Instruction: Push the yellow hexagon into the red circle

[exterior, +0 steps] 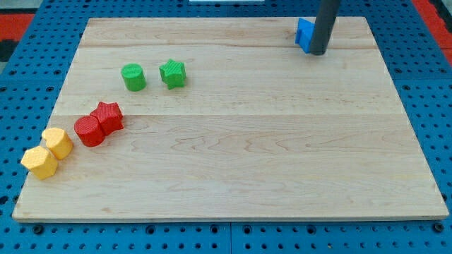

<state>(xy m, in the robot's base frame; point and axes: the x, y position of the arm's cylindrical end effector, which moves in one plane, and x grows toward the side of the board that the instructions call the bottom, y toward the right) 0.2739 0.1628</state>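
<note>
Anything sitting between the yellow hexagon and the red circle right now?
Yes: in the camera view the yellow hexagon and the red circle have the other yellow block between them. My tip is far off, beside the blue block.

A pale wooden board lies on a blue pegboard dotted with holes. Red patches show at both top corners. Lighting is even.
</note>
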